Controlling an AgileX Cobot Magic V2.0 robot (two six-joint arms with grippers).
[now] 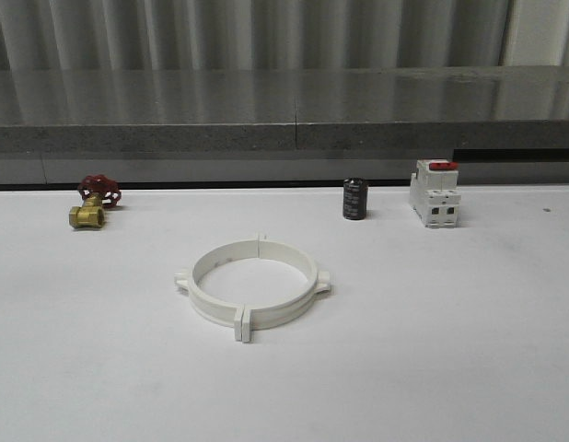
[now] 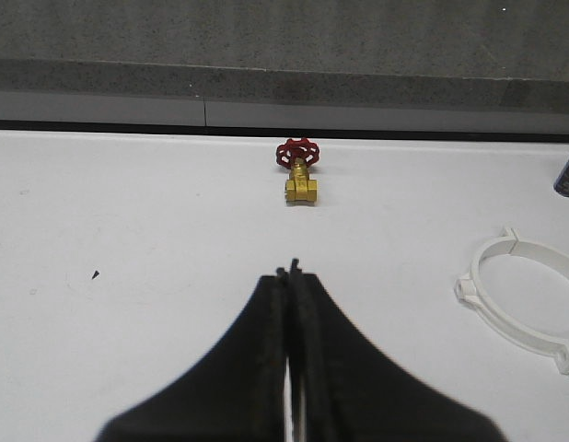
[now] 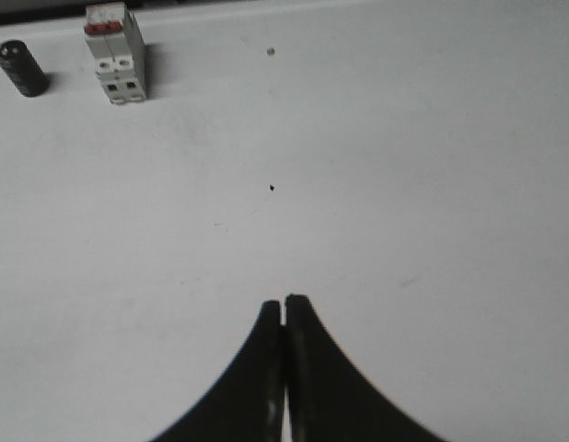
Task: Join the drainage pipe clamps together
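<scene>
The two white drainage pipe clamps (image 1: pixel 254 285) lie on the white table as one ring, their end flanges meeting at the front and at the back, a small tab sticking out on each side. In the left wrist view part of that ring (image 2: pixel 522 299) sits well off to one side of my left gripper (image 2: pixel 291 273), which is shut with nothing between its black fingers. My right gripper (image 3: pixel 284 302) is also shut and empty, over bare table, far from the ring.
A brass valve with a red handwheel (image 1: pixel 93 203) stands at the back left. A black cylinder (image 1: pixel 355 199) and a white breaker with a red switch (image 1: pixel 435 192) stand at the back right. A grey ledge (image 1: pixel 284 138) runs behind the table.
</scene>
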